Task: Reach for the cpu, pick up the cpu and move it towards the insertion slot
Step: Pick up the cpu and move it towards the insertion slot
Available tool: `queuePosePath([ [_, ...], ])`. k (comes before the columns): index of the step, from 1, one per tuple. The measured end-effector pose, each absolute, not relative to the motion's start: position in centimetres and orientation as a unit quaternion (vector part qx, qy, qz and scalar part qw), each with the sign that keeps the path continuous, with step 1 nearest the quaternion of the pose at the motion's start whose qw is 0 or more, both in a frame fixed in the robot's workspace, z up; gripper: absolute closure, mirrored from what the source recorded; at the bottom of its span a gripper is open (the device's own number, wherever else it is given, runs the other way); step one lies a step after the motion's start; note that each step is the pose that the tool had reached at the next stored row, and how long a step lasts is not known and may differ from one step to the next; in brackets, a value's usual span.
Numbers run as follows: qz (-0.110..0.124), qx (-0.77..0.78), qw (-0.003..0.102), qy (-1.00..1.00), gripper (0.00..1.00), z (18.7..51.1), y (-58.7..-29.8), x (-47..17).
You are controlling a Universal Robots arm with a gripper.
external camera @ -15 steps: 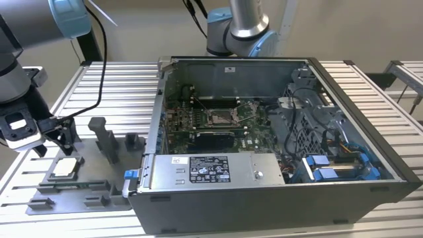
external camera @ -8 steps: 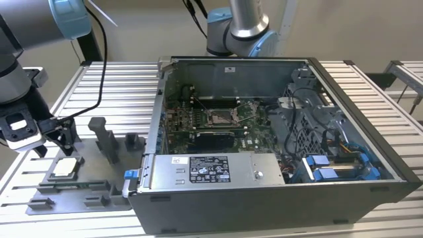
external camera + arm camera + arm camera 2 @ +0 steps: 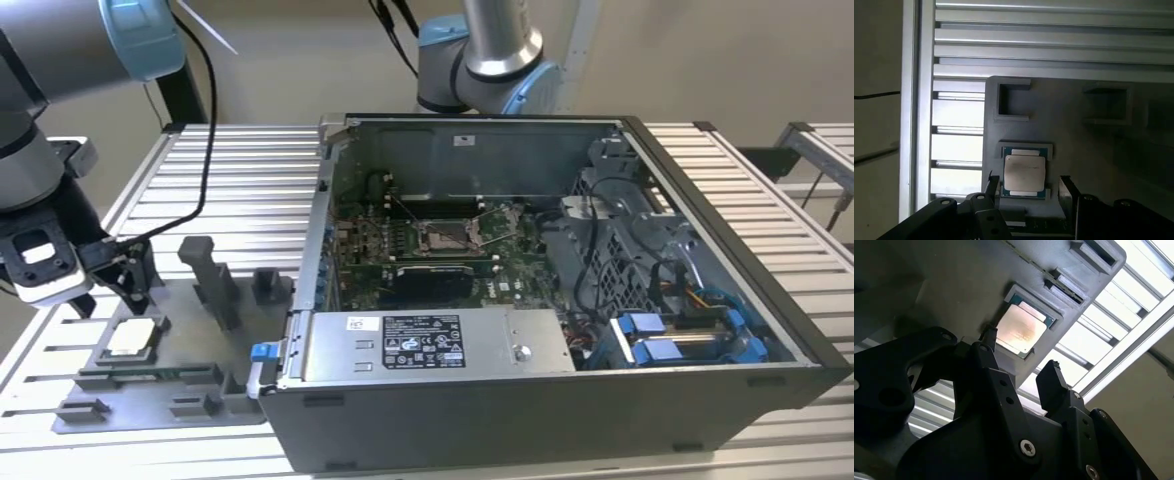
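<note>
The cpu [image 3: 132, 338] is a small square chip with a pale silvery top. It lies flat in a recess of the grey fixture plate [image 3: 160, 400] at the exterior view's left. My gripper [image 3: 114, 303] hangs just above it, open and holding nothing. In both wrist views the cpu [image 3: 1019, 329] [image 3: 1024, 172] lies beneath the gap between the two dark fingers, with the gripper [image 3: 1019, 354] [image 3: 1029, 182] still apart from it. The insertion slot [image 3: 450, 236], a square socket with a shiny metal frame, sits on the green motherboard [image 3: 387, 250] inside the open computer case [image 3: 721, 330].
Grey upright fixture blocks [image 3: 214, 280] stand on the plate between the cpu and the case wall. A power supply box [image 3: 427, 345] lies along the case's near side. A second robot arm [image 3: 487, 50] stands behind the case. Everything rests on a slatted aluminium table [image 3: 240, 170].
</note>
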State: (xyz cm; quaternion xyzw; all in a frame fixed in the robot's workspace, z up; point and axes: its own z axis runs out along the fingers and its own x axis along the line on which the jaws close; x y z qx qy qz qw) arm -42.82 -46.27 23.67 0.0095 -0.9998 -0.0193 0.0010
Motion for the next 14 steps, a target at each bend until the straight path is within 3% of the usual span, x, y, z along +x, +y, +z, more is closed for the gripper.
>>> queuePosePath([
  [14,-0.019,0.01,0.001,-1.0,0.0,23.21,-46.29,-42.82],
])
